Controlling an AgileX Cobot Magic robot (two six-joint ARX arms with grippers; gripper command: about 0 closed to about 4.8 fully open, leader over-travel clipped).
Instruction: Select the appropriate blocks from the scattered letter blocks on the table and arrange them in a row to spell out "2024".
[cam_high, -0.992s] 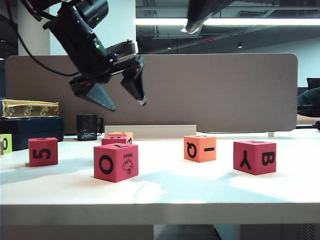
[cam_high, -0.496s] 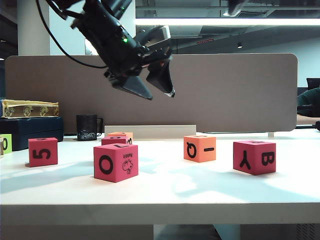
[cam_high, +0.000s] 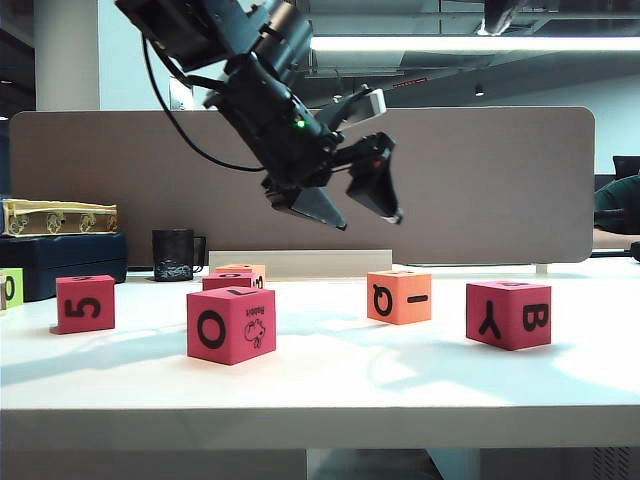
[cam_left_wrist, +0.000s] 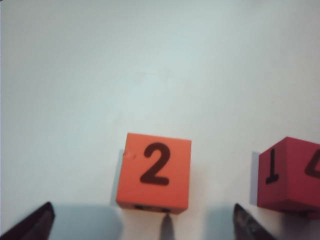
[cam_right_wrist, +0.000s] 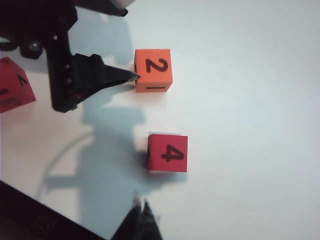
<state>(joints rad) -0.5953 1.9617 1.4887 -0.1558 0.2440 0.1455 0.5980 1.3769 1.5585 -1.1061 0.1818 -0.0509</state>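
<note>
**A:** Left claw (cam_high: 372, 220) has swung across, from over the pink O block (cam_high: 231, 323) on the left to about mid-bench. It's come a bit lower too, but it's well clear of the bench (cam_high: 320, 385).

**B:** Got anything in it?

**A:** No. Jaws spread wide, nothing btwn them. It flexed partway closed and opened again on the way over, I think. Its wrist cam looks straight down on the orange block with 2 on top (cam_left_wrist: 154, 172), which sits btwn the two fingertips and a little ahead of them.

**B:** So that's the pick?

**A:** I'd say so, first digit of 2024. It's prob. the orange one w/ the Q on its side (cam_high: 400, 296), though I can't swear to that from the front.

**B:** And the others?

**A:** The right wrist cam shows a red block with 4 on top (cam_right_wrist: 167, 153) near the 2, not touching it. The O block could serve as the zero. I see no second 2 face-up; the 5 block (cam_high: 85, 303) is no use. Nothing is in a row yet, so it's early days.

**B:** Right claw?

**A:** Right claw (cam_right_wrist: 141, 212) is high up, over the bench near the 4. Tips look pressed together, carrying nothing.

**B:** What next?

**A:** My guess is the left drops straight down to straddle the 2. Both fingers look clear of the block's edges, so it may not need centring first.
</note>
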